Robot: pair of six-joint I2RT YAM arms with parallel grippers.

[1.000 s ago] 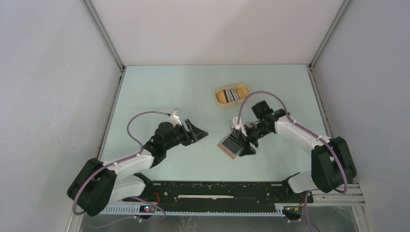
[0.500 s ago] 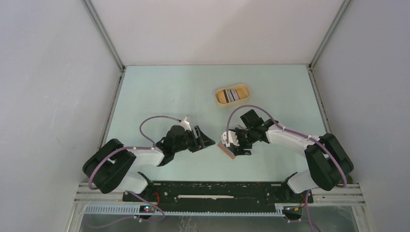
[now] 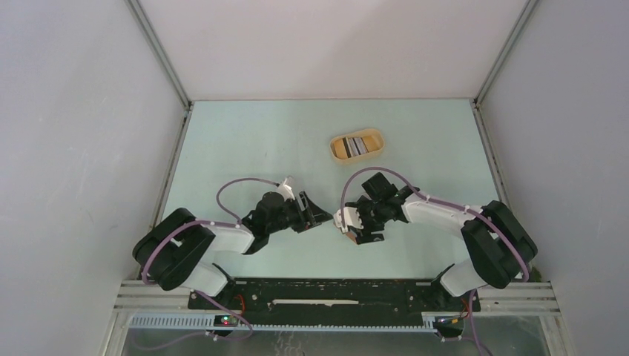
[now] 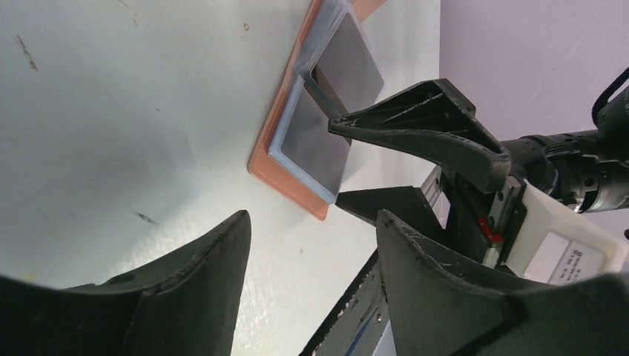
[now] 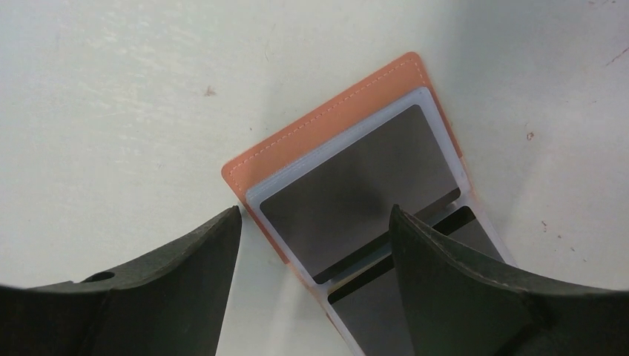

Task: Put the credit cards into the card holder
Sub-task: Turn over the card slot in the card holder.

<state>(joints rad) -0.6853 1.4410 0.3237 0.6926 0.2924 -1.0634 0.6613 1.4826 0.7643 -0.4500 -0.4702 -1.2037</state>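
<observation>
The card holder (image 5: pixel 326 137) lies open and flat on the table, an orange-brown cover with clear pockets holding dark panels. My right gripper (image 5: pixel 314 211) is open just above it, one finger over a pocket and the other over bare table beside the cover's edge. In the top view the card holder (image 3: pixel 347 231) mostly hides under the right gripper (image 3: pixel 354 225). My left gripper (image 3: pixel 319 215) is open and empty, a short way left of it. The left wrist view shows the card holder (image 4: pixel 311 141) ahead, with a right finger (image 4: pixel 423 130) over it. Credit cards (image 3: pixel 357 145) lie in the yellow tray.
The yellow oval tray (image 3: pixel 335 147) stands toward the back, right of centre, well beyond both grippers. The black rail with the arm bases (image 3: pixel 334 291) runs along the near edge. Grey walls close in the table on three sides.
The right gripper came down and to the left with the card holder, which now lies flat, and its jaws have widened. The left gripper moved right, toward the card holder.
</observation>
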